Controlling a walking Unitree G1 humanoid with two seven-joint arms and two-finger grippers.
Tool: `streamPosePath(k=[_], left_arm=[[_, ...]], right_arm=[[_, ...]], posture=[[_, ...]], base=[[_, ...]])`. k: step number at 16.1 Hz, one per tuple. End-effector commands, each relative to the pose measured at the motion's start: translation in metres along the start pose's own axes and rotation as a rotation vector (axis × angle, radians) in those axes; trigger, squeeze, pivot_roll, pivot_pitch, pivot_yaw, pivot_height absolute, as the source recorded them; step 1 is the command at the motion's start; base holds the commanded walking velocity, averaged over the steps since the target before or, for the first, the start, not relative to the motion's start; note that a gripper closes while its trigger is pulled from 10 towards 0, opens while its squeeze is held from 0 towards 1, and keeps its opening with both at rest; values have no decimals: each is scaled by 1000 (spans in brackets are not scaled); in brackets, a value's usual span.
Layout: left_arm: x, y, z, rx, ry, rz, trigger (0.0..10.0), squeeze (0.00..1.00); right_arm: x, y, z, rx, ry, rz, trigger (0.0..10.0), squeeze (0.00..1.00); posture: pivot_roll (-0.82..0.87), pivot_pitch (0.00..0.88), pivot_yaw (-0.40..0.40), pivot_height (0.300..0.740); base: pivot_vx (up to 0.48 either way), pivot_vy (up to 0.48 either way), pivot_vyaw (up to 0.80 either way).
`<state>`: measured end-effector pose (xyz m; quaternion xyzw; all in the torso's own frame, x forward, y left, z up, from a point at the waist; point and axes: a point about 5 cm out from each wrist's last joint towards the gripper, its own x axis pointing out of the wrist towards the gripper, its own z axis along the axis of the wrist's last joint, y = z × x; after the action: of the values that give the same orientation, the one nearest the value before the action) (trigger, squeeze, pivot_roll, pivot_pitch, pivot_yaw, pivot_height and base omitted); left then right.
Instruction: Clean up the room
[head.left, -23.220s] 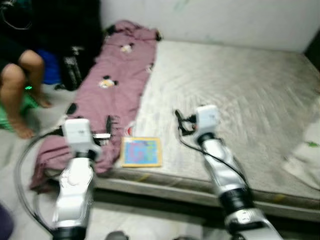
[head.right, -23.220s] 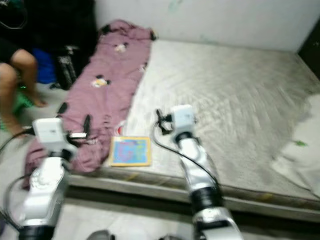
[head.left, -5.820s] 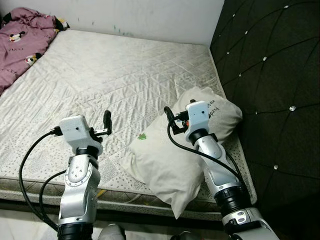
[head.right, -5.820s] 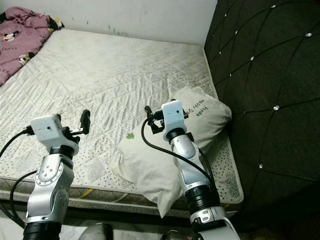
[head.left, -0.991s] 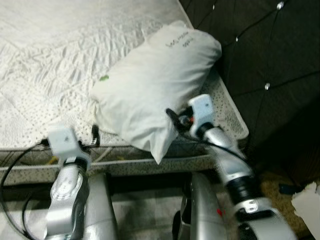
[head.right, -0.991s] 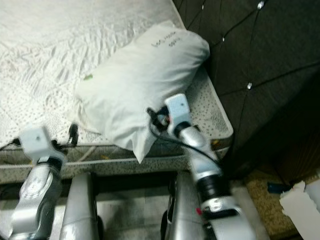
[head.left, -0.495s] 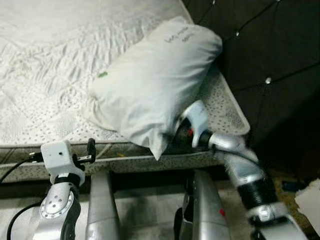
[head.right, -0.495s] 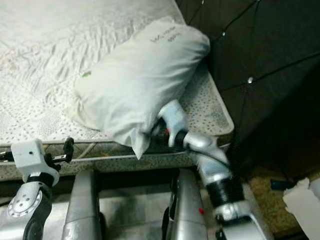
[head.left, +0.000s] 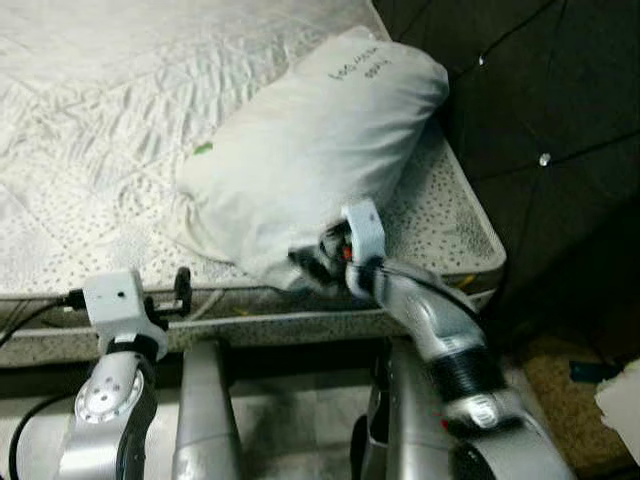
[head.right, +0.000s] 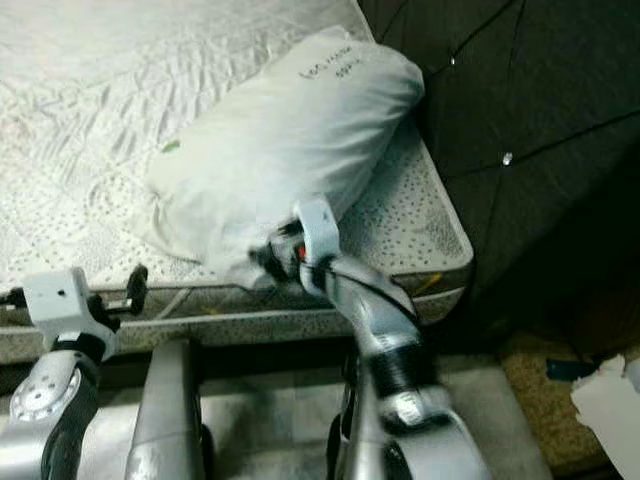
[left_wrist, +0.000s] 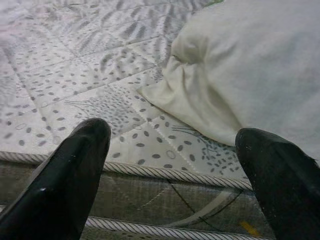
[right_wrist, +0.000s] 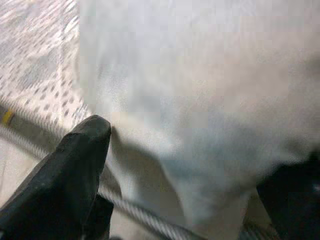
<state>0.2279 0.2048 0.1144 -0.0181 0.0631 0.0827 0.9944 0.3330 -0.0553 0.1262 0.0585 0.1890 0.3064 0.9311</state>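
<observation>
A white pillow (head.left: 310, 140) with dark handwriting lies on the mattress (head.left: 90, 130), at the corner beside the headboard. My right gripper (head.left: 305, 265) is pushed against the pillow's near lower corner, which overhangs the mattress edge. In the right wrist view the fingers (right_wrist: 80, 165) stand wide apart, open, with the pillow cloth (right_wrist: 200, 125) bunched between them. My left gripper (head.left: 182, 285) hovers in front of the mattress edge, left of the pillow. It is open (left_wrist: 170, 175) and holds nothing; the pillow's corner (left_wrist: 240, 75) lies beyond it.
A dark tufted headboard (head.left: 540, 100) stands right of the bed. My silver legs (head.left: 205, 420) are close to the bed's front edge. On the floor at the right lie a white sheet (head.left: 620, 395) and a small blue thing (head.left: 585, 370).
My right gripper has moved down and across onto the pillow's near corner. The left arm has also moved down.
</observation>
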Motion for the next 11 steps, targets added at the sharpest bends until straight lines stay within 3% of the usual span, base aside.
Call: streamPosePath(k=[1, 2, 3, 7, 11], left_arm=[[1, 3, 1, 8, 4, 8, 10000, 0], [1, 4, 2, 10, -1, 15, 10000, 0], [2, 6, 4, 12, -7, 28, 10000, 0], [10, 16, 8, 22, -32, 73, 10000, 0], [21, 15, 13, 21, -56, 81, 10000, 0]], right_arm=[[0, -8, 11, 22, -62, -85, 9137, 0], [3, -10, 15, 54, -100, -136, 5451, 0], [7, -8, 19, 115, -133, -183, 0, 0], [14, -19, 23, 201, -180, -335, 0, 0], [16, -31, 27, 238, -208, -405, 0, 0]], posture=[[155, 87, -12, 499], [160, 81, -12, 499], [166, 73, -13, 499], [184, 32, -14, 499], [183, 0, -8, 499]], base=[[0, 0, 0], [0, 0, 0], [0, 0, 0], [0, 0, 0], [0, 0, 0]])
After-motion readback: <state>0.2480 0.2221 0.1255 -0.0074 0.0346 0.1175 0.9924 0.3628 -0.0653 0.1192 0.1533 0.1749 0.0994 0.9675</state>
